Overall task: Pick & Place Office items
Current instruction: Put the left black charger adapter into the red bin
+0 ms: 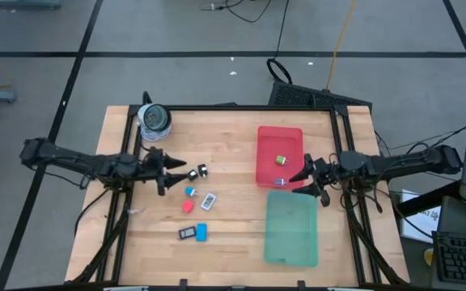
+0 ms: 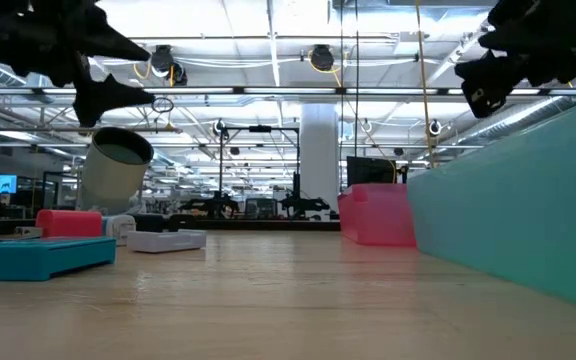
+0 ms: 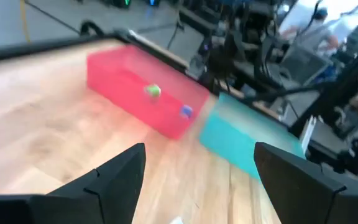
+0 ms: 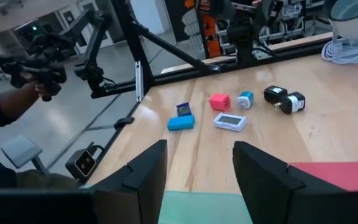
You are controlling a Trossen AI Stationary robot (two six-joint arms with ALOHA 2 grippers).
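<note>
High view shows the left pincer released above the black chargers, other office items close beside, right pincer released over the red tray; a descent off-centre could scatter neighbours.
</note>
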